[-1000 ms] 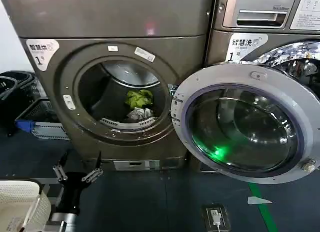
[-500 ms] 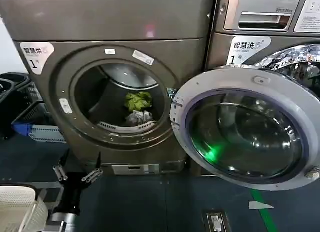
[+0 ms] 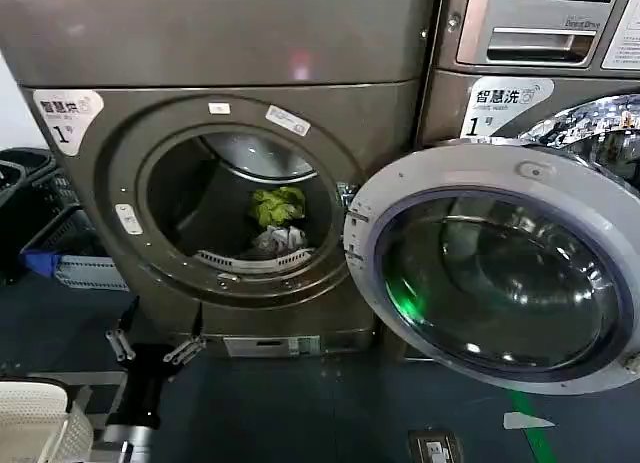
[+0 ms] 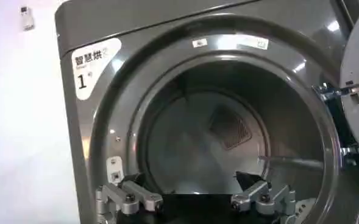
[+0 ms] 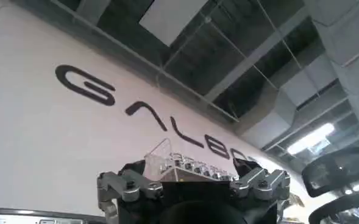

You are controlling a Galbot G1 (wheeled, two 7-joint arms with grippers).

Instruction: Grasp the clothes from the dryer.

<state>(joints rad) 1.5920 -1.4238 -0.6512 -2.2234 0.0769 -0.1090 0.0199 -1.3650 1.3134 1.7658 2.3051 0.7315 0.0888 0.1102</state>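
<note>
The dryer [image 3: 220, 43] is bronze-grey with a white sticker numbered 1, and its porthole stands open. Inside the drum lie the clothes: a yellow-green piece [image 3: 278, 205] with a white piece [image 3: 281, 241] just in front of it. The grey-rimmed glass door [image 3: 500, 178] is swung out to the right. My left gripper [image 3: 158, 328] hangs open and empty below the porthole, in front of the dryer's base. In the left wrist view the left gripper [image 4: 190, 182] faces the drum's mouth [image 4: 222, 128], fingers spread. My right gripper [image 5: 191, 165] is open, pointing up at a lettered wall.
The silver-panelled LG machine [image 3: 540, 43] stands behind the open door. Dark baskets [image 3: 25, 183] and a blue-grey crate [image 3: 85, 271] sit left of the dryer. A white basket [image 3: 30, 423] is at the near left. A green floor line [image 3: 535, 438] runs under the door.
The head view has shifted, so the dryer and its door sit slightly differently in it. The left gripper stays open in the same spot, and the clothes have not moved.
</note>
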